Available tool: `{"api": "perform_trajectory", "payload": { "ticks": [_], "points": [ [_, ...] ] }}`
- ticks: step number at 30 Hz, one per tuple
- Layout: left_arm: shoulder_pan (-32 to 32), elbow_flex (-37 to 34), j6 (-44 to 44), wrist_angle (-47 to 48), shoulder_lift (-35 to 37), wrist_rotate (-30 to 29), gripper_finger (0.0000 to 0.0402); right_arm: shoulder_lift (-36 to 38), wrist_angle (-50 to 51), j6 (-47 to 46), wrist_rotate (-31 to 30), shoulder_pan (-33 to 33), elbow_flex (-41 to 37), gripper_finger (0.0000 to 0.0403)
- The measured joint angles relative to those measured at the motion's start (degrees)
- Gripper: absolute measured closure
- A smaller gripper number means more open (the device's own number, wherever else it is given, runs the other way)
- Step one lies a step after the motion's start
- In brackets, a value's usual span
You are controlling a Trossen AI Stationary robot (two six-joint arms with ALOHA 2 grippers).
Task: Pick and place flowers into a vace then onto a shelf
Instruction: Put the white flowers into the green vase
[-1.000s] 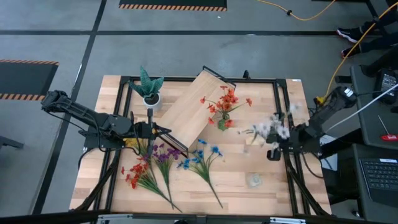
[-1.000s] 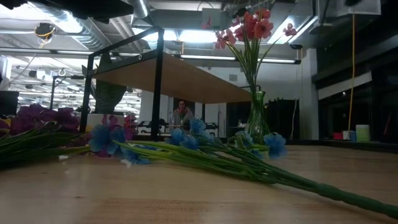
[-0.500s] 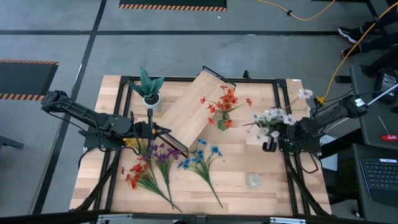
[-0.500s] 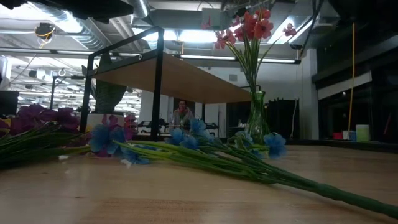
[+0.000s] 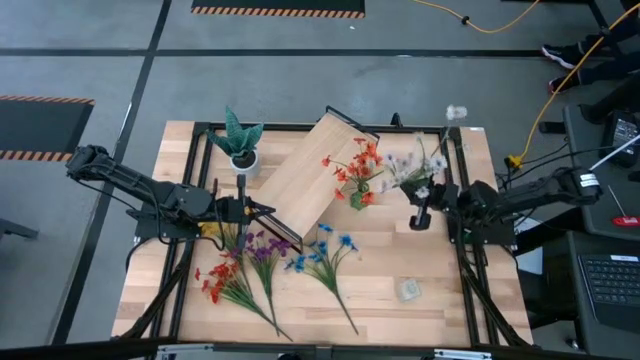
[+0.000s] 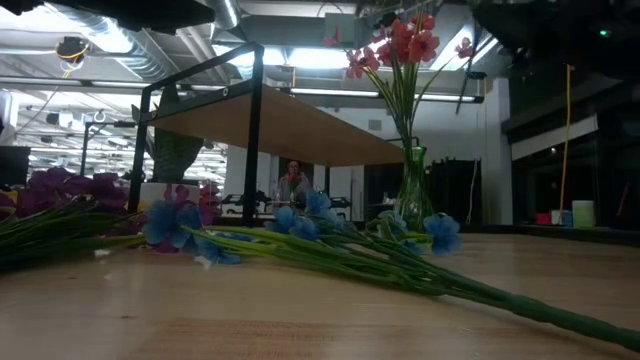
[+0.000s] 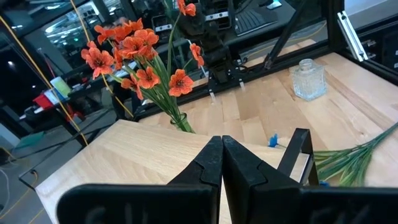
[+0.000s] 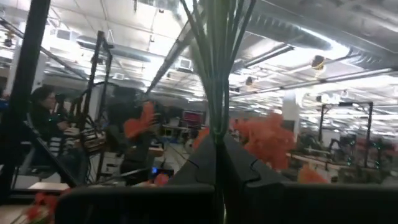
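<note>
At three o'clock on the wooden tabletop [image 5: 440,290], your right gripper [image 5: 421,217] is clenched on the thin green stems of a pale white-blossomed sprig [image 5: 415,165], held just beside the small green translucent vase [image 5: 356,196] of orange-red flowers [image 5: 362,160]. At nine o'clock, your left gripper [image 5: 245,208] rests closed and empty against the tilted light-wood shelf [image 5: 300,175]; red, purple and blue sprigs [image 5: 265,262] lie at six o'clock.

The table [image 5: 440,300] is light wood with a smooth, slightly shiny top. The shelf [image 5: 305,175] is a pale wood board, plain and matt, on thin black metal legs. The vace [image 6: 413,190] looks like clear green glass. A small bottle [image 7: 309,79] is clear bumpy glass. The grippers' fingers [image 7: 208,171] are dull black plastic.
</note>
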State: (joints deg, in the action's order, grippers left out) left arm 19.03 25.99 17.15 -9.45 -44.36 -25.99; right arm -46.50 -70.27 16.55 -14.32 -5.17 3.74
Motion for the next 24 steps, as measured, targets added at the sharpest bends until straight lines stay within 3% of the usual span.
{"api": "perform_trajectory", "payload": {
  "ticks": [3, 9, 24],
  "points": [
    [0.0, 0.0, 0.1, -0.1, 0.0, 0.0, 0.0398, -2.5, -0.1, 0.0, 4.4, 2.5, 2.4, 0.0403],
    [0.0, 0.0, 0.1, -0.1, 0.0, 0.0, 0.0398, -9.0, -0.2, -4.2, 6.7, 7.2, 5.1, 0.0403],
    [0.0, 0.0, 0.2, -0.1, 0.0, 0.1, 0.0398, -26.0, -9.7, -7.1, 8.1, 11.8, 7.6, 0.0403]
  ]
}}
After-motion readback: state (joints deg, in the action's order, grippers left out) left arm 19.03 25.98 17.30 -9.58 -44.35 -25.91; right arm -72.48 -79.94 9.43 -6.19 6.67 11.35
